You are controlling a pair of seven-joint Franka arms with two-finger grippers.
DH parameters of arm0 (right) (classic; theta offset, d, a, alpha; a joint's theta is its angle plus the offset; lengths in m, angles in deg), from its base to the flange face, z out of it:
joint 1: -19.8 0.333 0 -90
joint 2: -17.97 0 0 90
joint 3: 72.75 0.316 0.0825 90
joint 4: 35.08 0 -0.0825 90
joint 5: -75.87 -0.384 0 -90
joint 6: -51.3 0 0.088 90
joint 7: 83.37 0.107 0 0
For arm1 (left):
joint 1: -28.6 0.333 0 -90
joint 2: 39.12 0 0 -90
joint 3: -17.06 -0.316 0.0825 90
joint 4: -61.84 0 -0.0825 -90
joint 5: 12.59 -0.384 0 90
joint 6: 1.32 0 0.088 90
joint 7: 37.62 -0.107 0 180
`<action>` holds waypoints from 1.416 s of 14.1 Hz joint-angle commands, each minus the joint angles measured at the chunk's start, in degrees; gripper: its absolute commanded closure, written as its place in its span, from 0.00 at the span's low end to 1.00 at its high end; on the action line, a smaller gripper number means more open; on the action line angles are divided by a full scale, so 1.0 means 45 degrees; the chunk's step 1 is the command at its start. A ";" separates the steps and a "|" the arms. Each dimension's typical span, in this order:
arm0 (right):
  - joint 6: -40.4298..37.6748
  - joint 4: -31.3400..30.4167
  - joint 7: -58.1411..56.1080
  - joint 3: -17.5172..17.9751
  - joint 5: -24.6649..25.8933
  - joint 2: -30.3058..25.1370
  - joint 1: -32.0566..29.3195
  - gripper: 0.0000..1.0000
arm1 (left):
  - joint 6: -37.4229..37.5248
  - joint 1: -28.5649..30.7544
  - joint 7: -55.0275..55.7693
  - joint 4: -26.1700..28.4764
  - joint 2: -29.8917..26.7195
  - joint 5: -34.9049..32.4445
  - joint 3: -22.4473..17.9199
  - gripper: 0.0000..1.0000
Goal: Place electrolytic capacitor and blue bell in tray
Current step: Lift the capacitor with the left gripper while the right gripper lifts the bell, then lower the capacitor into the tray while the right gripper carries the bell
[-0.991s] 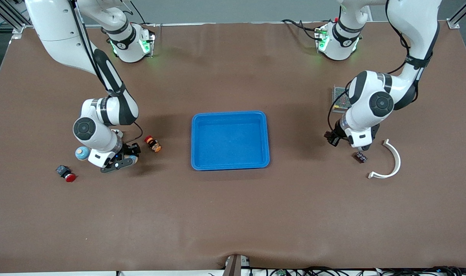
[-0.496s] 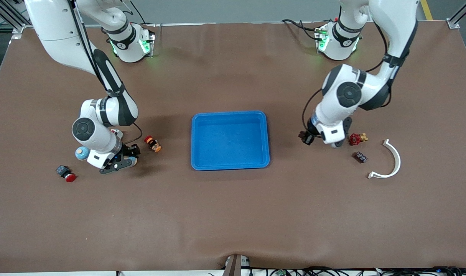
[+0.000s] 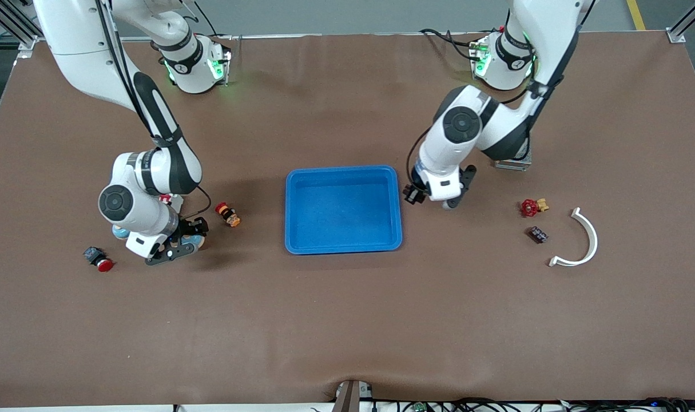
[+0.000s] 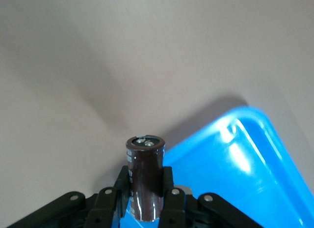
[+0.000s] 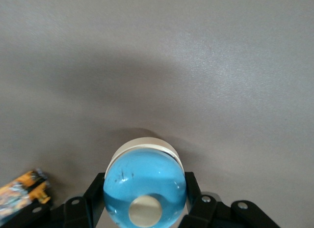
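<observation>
**Q:** Fig. 1. Which parts did your jaws hold?

**A:** My left gripper (image 3: 451, 201) (image 4: 147, 185) pinched the dark brown cylindrical electrolytic capacitor (image 4: 145, 181), which stood upright between the black fingers (image 4: 110, 201) with its metal end cap uppermost. My right gripper (image 3: 181, 246) (image 5: 144, 191) was clamped on the light blue domed bell with a cream base (image 5: 144, 176).

**Q:** Where did each stand relative to the shallow bright blue rectangular plastic tray (image 3: 342, 247)?

**A:** The left gripper hung over the brown table (image 3: 347, 320), just beside the tray's rim (image 4: 274, 139) at the left arm's end, so the capacitor was outside the tray. The right gripper was low, well apart from the tray, toward the right arm's end. I could not tell whether the bell touched the table.

**Q:** Other items?

**A:** A small red-and-orange part (image 3: 227, 214) (image 5: 22, 193) lay between the right gripper and the tray. A black push button with a red cap (image 3: 98, 258) lay closer to the table's edge at that end. Toward the left arm's end lay a red handwheel valve (image 3: 531, 207), a small dark block (image 3: 537, 234) and a white curved plastic strip (image 3: 582, 240). A grey metal mesh box (image 3: 513, 164) sat partly hidden by the left arm.
</observation>
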 commanded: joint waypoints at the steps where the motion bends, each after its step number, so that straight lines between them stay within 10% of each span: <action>1: -0.0847 0.0474 0.0155 -0.0045 -0.0606 -0.0057 0.0084 0.60 | 0.0274 -0.0788 0.1007 -0.1126 0.0967 -0.0141 -0.0127 1.00; 11: -0.3387 0.0846 0.6128 -0.0026 -0.0627 -0.1658 0.2210 0.61 | 0.0255 -0.1963 0.3882 -0.2125 0.3019 -0.1919 -0.0147 1.00; 20: -0.2375 0.0865 1.1715 -0.0026 -0.0627 -0.1679 0.5277 0.64 | 0.0274 -0.2159 0.5775 -0.2867 0.3918 -0.1879 -0.0147 1.00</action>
